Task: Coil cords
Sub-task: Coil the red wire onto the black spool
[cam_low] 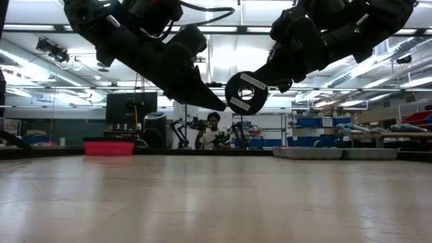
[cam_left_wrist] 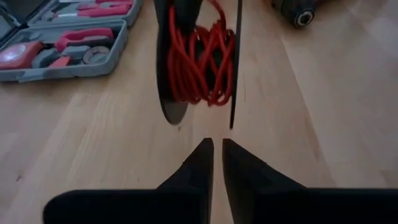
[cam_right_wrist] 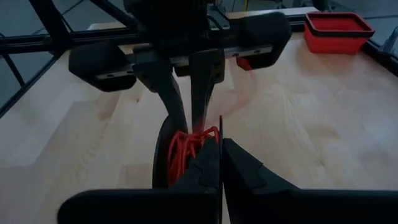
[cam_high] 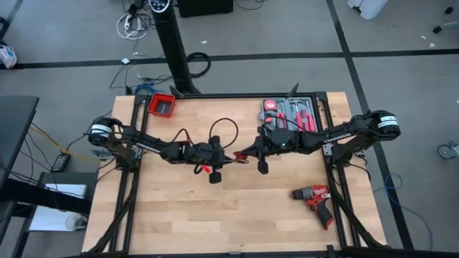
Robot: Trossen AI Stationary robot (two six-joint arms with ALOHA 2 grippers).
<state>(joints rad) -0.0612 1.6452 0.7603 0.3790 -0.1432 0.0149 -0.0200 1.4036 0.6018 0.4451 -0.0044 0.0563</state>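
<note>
A small black spool wound with the thin red cord [cam_left_wrist: 199,62] hangs in mid-air over the middle of the table [cam_high: 215,215], between my two grippers; its round flange shows in the low view [cam_low: 246,92]. A black stretch of cord [cam_high: 224,127] loops up beside my left gripper. My right gripper [cam_right_wrist: 221,148] is shut on the spool. My left gripper [cam_left_wrist: 217,146] faces it from the table's left, fingers shut to a hairline gap with nothing visible between them, tips just short of the red winding [cam_right_wrist: 186,140]. My right gripper pinches one flange of the spool at its rim [cam_right_wrist: 220,127] between its two fingers, coming level from the table's right. The spool is lifted clear of the table, flanges upright. My left gripper's fingertips [cam_right_wrist: 194,121] do not reach the red winding yet.
An open grey tool case [cam_high: 290,113] lies at the far right, a red bin [cam_high: 162,104] at the far left, and a red-black drill [cam_high: 315,201] at the near right. A person [cam_low: 214,128] sits in the room beyond the table.
</note>
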